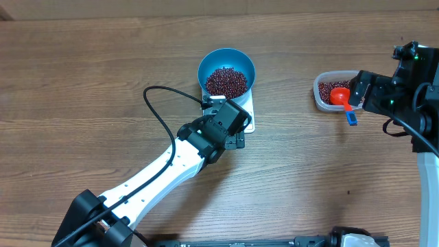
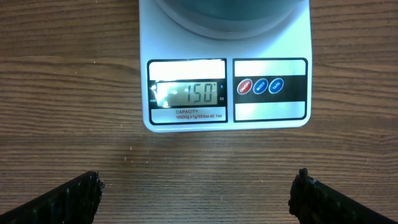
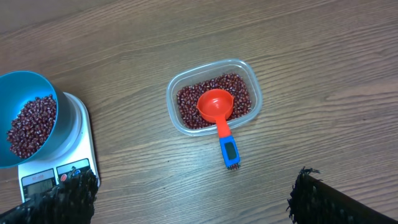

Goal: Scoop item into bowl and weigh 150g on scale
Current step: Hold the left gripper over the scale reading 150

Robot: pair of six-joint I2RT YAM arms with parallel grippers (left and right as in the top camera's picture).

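The beans (image 1: 226, 81) are lying in the bowl (image 1: 205, 65) on the scale (image 2: 186, 37), upper centre overhead. The left gripper (image 2: 196, 190) and right gripper (image 3: 193, 193) are hanging spread, empty. Loose grains are likely needing the scoop (image 3: 215, 104), gripped by its handle.

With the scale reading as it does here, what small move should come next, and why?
Probably just lift the left tool away from the scale and add nothing more. The display reads 150, the bowl of beans sits on the scale, the orange scoop lies in the tub, and both tools are open and empty.
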